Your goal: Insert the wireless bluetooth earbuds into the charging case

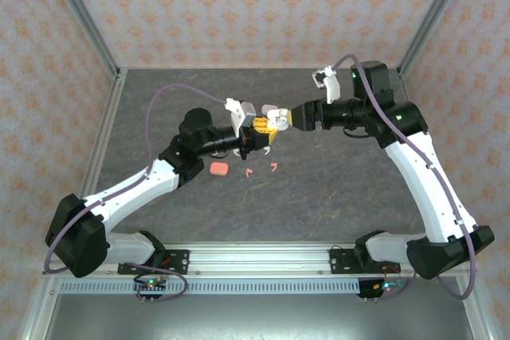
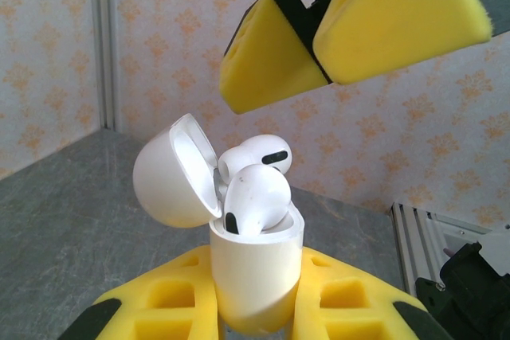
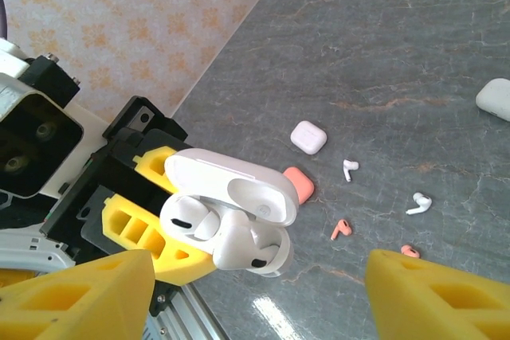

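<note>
The left gripper point(image 2: 256, 312) is clenching the open white charging case point(image 3: 239, 189) above the worktop's point(image 1: 335, 197) middle, with two white earbuds point(image 2: 256, 197) sitting inside it. The right gripper point(image 1: 280, 117) is hanging released just beside them.

Grey veined counter point(image 1: 319, 197), bounded at 9, 12 and 3 o'clock by cream walls point(image 1: 239, 5) with orange motifs; aluminium posts point(image 1: 84, 13) at far corners, rail point(image 1: 263, 256) at 6 o'clock.

The white case point(image 2: 255, 284) and its two earbuds point(image 2: 256, 197) look like smooth, shiny plastic. The yellow pads point(image 2: 398, 13) look soft, matt and a bit rough, like foam. The grey table point(image 1: 335, 181) looks like smooth stone with a faint shine.
</note>
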{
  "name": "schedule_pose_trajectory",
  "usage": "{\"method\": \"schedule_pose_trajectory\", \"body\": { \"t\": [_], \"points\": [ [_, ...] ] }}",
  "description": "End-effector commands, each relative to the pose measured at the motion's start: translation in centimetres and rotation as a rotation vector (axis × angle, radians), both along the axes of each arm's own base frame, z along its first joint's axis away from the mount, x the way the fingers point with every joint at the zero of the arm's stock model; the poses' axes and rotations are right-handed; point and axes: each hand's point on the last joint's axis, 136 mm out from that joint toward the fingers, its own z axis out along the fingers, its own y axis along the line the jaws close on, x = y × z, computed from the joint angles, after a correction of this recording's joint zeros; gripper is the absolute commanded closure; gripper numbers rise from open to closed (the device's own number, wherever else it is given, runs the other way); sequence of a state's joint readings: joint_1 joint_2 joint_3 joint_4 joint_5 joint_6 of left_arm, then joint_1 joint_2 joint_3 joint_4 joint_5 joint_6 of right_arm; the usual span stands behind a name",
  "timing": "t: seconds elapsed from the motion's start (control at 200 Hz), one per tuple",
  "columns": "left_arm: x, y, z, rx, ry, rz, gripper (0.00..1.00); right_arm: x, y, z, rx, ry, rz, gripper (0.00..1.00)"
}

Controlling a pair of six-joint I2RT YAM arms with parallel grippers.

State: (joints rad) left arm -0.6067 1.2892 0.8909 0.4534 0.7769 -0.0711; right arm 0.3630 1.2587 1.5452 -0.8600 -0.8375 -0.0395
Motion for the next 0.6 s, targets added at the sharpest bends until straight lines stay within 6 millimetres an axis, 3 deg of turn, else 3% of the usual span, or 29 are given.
{"method": "schedule_pose_trajectory", "body": {
  "t": [0.0,0.145,0.265,0.596],
  "points": [
    [0.2,0.5,2.0,-0.023,-0.047,0.024,1.0,-0.1,-0.4,-0.9,-0.014,0.013,-0.011,0.34],
    [0.2,0.5,2.0,-0.023,-0.05,0.027,1.0,-0.4,-0.7,-1.9,-0.035,0.035,-0.024,0.45],
    [0.3,0.5,2.1,-0.022,-0.051,0.028,1.0,-0.4,-0.7,-2.7,-0.032,0.055,-0.029,0.46],
    [0.2,0.5,2.1,-0.024,-0.049,0.026,1.0,0.5,-0.3,-2.5,-0.018,0.055,-0.032,0.46]
  ]
}}
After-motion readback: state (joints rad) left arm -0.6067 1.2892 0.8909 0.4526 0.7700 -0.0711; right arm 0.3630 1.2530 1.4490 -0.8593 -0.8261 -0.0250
